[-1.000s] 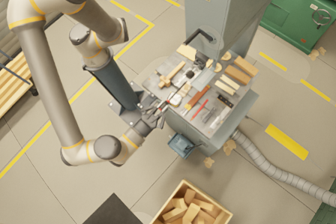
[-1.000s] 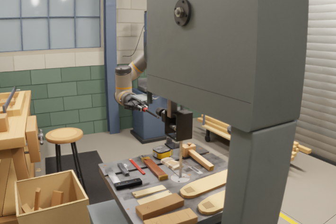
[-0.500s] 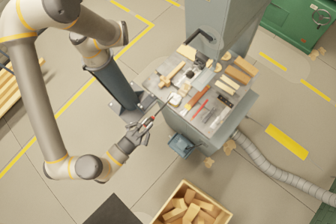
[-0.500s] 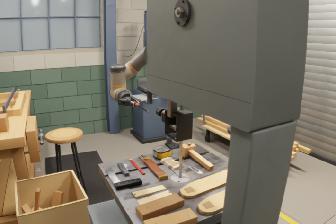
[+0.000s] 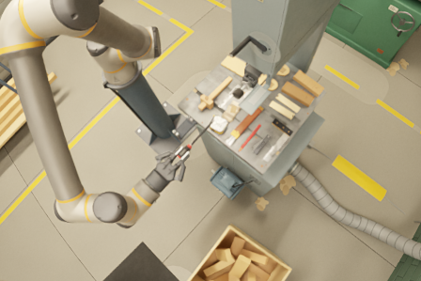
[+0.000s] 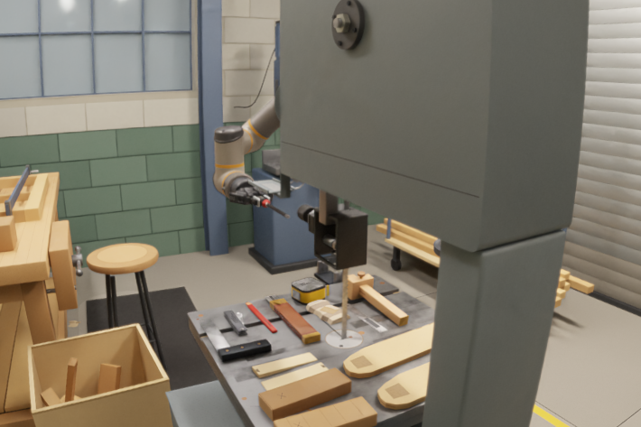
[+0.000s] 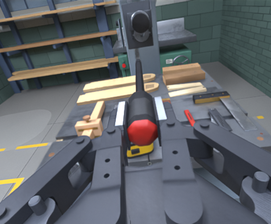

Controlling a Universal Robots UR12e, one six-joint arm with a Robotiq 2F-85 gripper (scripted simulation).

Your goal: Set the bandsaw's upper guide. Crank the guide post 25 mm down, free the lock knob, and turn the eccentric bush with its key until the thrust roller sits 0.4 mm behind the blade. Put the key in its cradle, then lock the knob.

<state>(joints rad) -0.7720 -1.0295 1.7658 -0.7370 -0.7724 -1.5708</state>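
Observation:
The key (image 7: 140,111) has a dark handle, a red end cap and a thin black shaft. My gripper (image 7: 140,113) is closed with a finger pad on each side of the handle. I hold it in the air off the table's edge, away from the saw (image 5: 185,151) (image 6: 261,201). The shaft points at the black guide block (image 6: 339,236) under the saw's upper housing. A round black knob (image 7: 140,21) sits on the block's near face. The blade (image 6: 343,304) runs down from the block into the table insert. I cannot make out the key's cradle.
A wooden box of offcuts (image 5: 239,256) stands on the floor by the saw. The table (image 5: 253,111) carries wood blocks, a tape measure (image 6: 309,289), a red pencil, a square and a wooden marking gauge. A dust hose (image 5: 347,209) trails right. A stool (image 6: 122,262) stands left.

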